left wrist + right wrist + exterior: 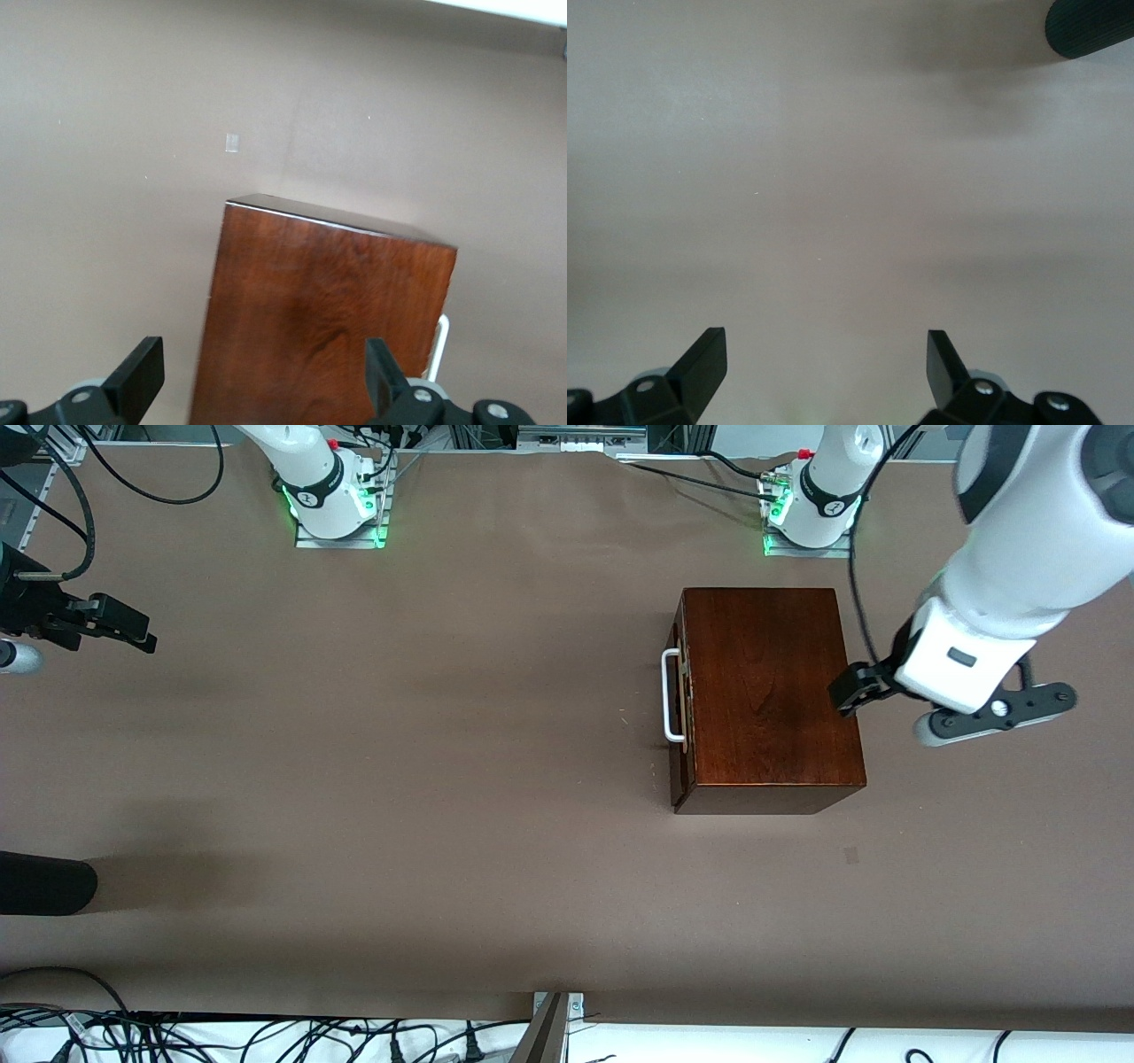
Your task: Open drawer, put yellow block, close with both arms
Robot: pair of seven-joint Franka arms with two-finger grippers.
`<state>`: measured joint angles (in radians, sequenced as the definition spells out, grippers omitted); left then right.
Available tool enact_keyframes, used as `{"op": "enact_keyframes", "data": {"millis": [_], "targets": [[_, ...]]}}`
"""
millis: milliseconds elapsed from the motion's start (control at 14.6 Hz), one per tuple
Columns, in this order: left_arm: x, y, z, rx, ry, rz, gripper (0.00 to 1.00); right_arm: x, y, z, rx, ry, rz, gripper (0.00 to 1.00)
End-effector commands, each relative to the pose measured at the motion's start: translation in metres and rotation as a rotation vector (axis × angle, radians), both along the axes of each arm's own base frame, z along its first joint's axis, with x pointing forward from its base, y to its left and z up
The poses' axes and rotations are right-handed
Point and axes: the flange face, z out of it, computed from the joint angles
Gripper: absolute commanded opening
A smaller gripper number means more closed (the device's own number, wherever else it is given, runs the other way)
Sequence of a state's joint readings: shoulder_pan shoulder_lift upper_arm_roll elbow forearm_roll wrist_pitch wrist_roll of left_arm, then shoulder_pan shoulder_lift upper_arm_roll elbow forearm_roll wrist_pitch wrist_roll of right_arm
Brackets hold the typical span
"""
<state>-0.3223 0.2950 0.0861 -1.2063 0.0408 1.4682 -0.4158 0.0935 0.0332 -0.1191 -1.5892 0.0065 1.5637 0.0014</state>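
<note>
The left wrist view looked down on the dark reddish-brown wooden box (323, 323), its polished top filling the lower middle of the picture and showing a fine grain. A thin bright line ran along 1 edge of the top. At 1 side of the box a short piece of the white loop handle (440, 341) showed against the brown tabletop (115, 177). A small pale square mark (232, 142) lay on the tabletop, well apart from the box. The left gripper (266, 376) hung over the box with its jaws spread wide, 2 black fingers (142, 372) in view, neither touching the wood.
</note>
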Motion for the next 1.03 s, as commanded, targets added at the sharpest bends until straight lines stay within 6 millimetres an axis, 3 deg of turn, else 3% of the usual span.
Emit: {"op": "enact_keyframes", "data": {"millis": [0, 68, 274, 342, 479, 958], "targets": [[-0.019, 0.043, 0.007, -0.032, 0.023, -0.143, 1.00, 0.000, 0.000, 0.002, 0.015, -0.007, -0.011, 1.00], [-0.019, 0.064, 0.005, -0.035, 0.025, -0.180, 1.00, 0.000, 0.000, 0.002, 0.015, -0.008, -0.011, 1.00], [-0.050, 0.112, -0.008, -0.049, -0.038, -0.247, 1.00, 0.000, 0.000, 0.002, 0.015, -0.008, -0.011, 1.00], [-0.061, 0.119, -0.013, -0.054, -0.039, -0.252, 1.00, 0.000, 0.000, 0.002, 0.015, -0.008, -0.011, 1.00], [-0.077, 0.124, -0.018, -0.060, -0.023, -0.266, 1.00, 0.001, 0.000, 0.002, 0.015, -0.010, -0.011, 1.00], [-0.071, 0.128, -0.014, -0.107, -0.004, -0.250, 1.00, 0.001, 0.000, 0.002, 0.015, -0.010, -0.011, 1.00]]}}
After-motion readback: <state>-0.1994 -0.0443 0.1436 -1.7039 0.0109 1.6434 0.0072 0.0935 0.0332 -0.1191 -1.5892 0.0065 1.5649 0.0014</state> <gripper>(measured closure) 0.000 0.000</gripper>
